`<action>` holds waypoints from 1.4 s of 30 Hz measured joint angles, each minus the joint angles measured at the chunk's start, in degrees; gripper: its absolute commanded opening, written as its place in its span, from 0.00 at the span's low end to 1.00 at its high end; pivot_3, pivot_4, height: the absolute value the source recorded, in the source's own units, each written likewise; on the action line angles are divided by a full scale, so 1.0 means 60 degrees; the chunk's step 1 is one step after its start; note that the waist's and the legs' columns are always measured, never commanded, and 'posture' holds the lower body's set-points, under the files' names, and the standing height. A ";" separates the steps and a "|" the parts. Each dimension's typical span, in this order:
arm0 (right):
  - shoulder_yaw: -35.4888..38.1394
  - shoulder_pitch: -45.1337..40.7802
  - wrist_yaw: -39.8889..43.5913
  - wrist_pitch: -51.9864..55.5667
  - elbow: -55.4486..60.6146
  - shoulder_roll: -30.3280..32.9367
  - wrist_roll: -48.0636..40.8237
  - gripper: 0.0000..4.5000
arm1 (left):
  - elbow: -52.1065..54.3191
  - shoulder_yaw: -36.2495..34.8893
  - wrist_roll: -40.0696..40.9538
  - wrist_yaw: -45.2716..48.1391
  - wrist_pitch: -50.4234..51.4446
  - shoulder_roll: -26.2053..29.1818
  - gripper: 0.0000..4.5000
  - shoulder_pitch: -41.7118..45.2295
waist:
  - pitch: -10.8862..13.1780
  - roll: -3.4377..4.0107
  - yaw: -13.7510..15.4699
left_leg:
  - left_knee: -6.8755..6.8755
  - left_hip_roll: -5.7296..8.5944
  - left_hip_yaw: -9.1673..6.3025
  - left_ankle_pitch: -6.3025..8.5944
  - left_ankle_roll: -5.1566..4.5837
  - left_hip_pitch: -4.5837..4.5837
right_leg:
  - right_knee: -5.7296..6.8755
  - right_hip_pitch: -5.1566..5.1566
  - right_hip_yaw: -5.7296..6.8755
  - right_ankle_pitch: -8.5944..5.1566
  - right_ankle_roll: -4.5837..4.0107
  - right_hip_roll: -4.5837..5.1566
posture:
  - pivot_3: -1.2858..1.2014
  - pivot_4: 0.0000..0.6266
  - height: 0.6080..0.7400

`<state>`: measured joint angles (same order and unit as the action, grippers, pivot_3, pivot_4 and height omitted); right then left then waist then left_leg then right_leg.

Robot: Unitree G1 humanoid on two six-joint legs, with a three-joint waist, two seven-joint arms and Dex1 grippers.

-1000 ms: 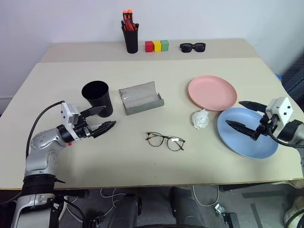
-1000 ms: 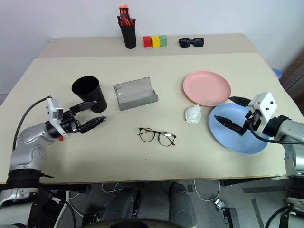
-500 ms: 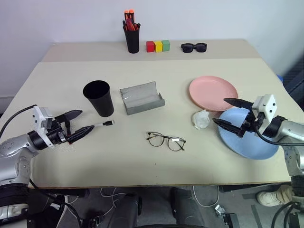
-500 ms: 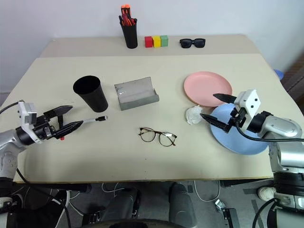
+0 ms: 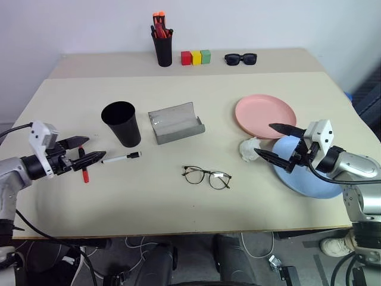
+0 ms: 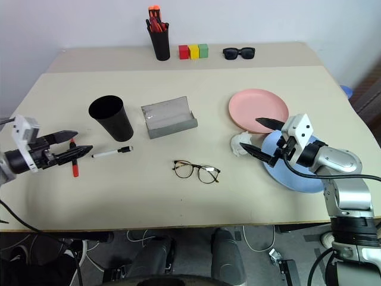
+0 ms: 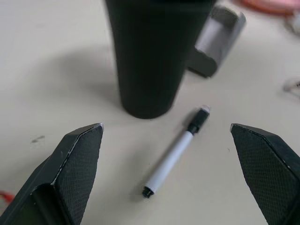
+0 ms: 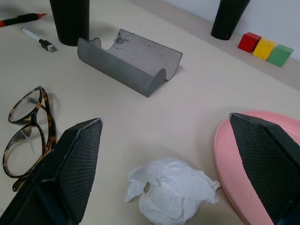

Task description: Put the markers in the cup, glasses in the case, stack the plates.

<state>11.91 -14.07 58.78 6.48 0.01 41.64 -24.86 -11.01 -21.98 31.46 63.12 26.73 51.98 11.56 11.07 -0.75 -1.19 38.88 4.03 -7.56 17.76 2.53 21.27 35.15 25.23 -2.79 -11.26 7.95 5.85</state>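
Both grippers, left [image 5: 89, 156] and right [image 5: 272, 142], are held released; a white marker [image 5: 121, 158] lies beside the cup [image 5: 122, 123]

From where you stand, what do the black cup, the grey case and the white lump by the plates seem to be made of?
The cup looks like matte black plastic: dull, without glints. The case seems a hard grey shell, plastic or coated metal, scuffed inside. The white lump is probably crumpled tissue or paper, given its soft folds.

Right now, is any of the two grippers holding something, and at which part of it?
Nothing is held. The left gripper is open beside the white marker, and the right gripper is open above the blue plate.
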 measured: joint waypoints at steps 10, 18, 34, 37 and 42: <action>-0.0148 -0.0138 0.0371 -0.0059 -0.0039 -0.0016 -0.0078 0.98 | 0.1218 -0.1629 0.0097 -0.4464 0.4723 0.0086 1.00 -0.0623 | 0.0000 -0.0002 0.0075 | 0.0002 0.0002 -0.0009 -0.0001 0.0001 -0.0002 | 0.0008 -0.0004 0.0002 0.0000 0.0000 -0.0001 | 0.52 0.24 1.00; -0.0089 -0.0107 0.1270 0.1908 0.1529 -0.0016 -0.2545 0.98 | 0.2262 -0.2295 0.0588 -0.7172 0.7951 -0.1093 1.00 0.1496 | -0.0002 -0.0007 0.0012 | -0.0002 0.0004 -0.0024 -0.0001 0.0006 -0.0002 | 0.0009 0.0002 0.0005 0.0000 0.0001 0.0003 | 0.52 0.24 1.00; 0.0037 -0.0013 0.0987 0.2579 0.2288 -0.0051 -0.3100 0.98 | 0.2313 -0.2178 -0.0592 -0.9618 0.8986 -0.2741 1.00 0.3016 | -0.0008 -0.0020 0.0100 | 0.0007 0.0011 -0.0018 -0.0006 0.0015 0.0004 | 0.0009 -0.0001 0.0006 0.0001 0.0000 0.0004 | 0.52 0.24 1.00; 0.0034 0.0042 0.0902 0.2476 0.2283 -0.0084 -0.2978 0.98 | 0.2145 -0.2021 -0.0897 -0.9877 0.9033 -0.2807 1.00 0.3091 | -0.0008 -0.0020 0.0020 | -0.0001 0.0009 -0.0009 -0.0005 0.0015 0.0005 | 0.0009 0.0013 0.0001 0.0001 0.0001 0.0004 | 0.52 0.24 1.00; 0.0043 0.0202 0.0805 0.2405 0.2279 -0.0084 -0.2859 0.98 | 0.1874 -0.1912 -0.1196 -1.0079 0.9195 -0.3224 1.00 0.3128 | -0.0009 -0.0022 0.0085 | 0.0002 0.0010 -0.0010 -0.0007 0.0018 0.0007 | 0.0010 0.0011 0.0001 0.0002 0.0000 0.0005 | 0.52 0.24 1.00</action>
<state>12.17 -12.85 63.61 20.90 13.68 41.14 -42.02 0.23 -33.45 24.28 2.64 81.90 32.64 30.33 11.02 -0.88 -0.68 38.89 4.09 -7.62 17.71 2.64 21.31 35.21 25.29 -2.78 -11.25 7.95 5.87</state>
